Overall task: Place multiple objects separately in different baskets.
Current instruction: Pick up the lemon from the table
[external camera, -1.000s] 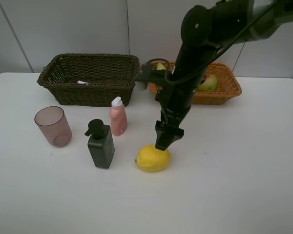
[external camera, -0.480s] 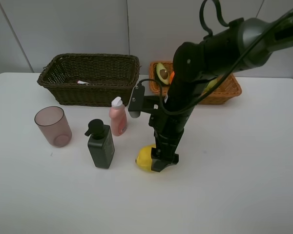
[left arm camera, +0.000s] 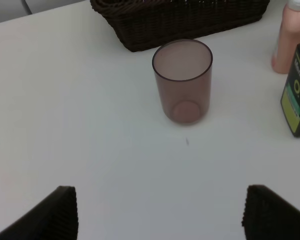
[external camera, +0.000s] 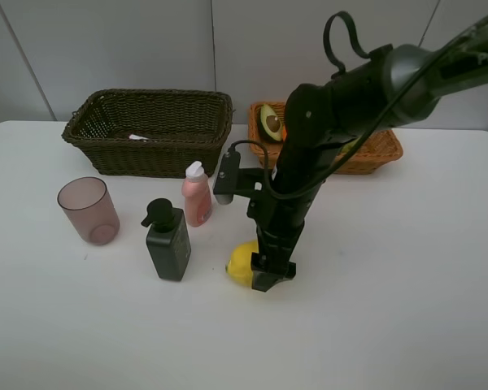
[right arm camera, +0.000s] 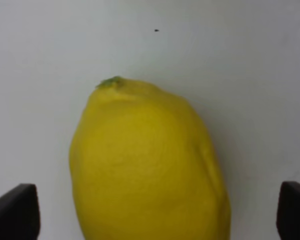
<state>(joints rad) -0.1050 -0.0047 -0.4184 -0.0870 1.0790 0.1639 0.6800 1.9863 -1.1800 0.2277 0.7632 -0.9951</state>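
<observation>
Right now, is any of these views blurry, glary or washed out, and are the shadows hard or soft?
Exterior high: even light, sharp, only a soft shadow under the lemon. Right wrist: the lemon fills the frame and looks slightly soft, with no glare. Left wrist: the cup is crisp, its shadow faint.

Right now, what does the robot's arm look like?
The right arm is thick, round and glossy black, with a black cable looping over it and a small dark box by its wrist. The right gripper and left gripper have black, blocky tips.
</observation>
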